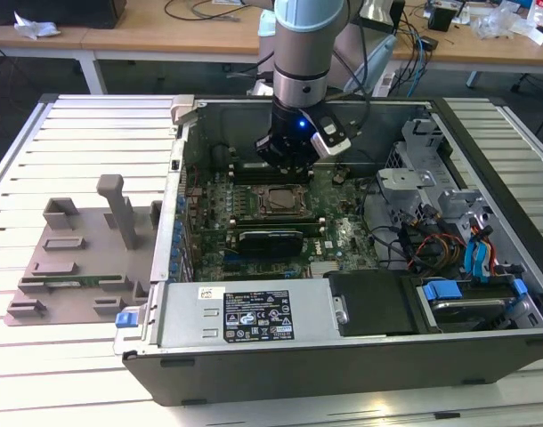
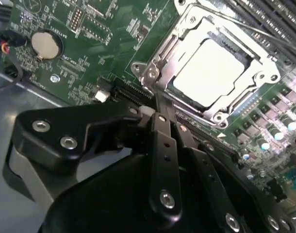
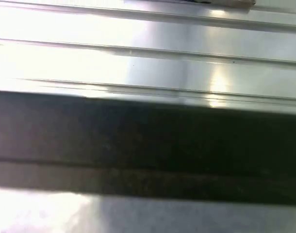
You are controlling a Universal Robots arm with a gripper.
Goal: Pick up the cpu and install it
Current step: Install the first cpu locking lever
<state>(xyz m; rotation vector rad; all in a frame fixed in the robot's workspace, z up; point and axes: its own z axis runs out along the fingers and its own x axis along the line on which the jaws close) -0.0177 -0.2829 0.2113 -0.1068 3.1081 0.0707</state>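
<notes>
Pincer (image 2: 160, 114) hovering just above the socket (image 2: 213, 68) — fingers drawn together, gripping nothing, cpu (image 2: 211, 73) sitting inside the socket's metal frame, coin battery (image 2: 45, 44) lying well apart from the socket, case label (image 1: 255, 317) facing up — print unreadable

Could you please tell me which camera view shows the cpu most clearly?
The second wrist view: the cpu lies large and bright inside the metal-framed socket, just beyond the pincer. The exterior view shows it small, beneath the arm. The first wrist view faces pale ribbed metal instead.
</notes>
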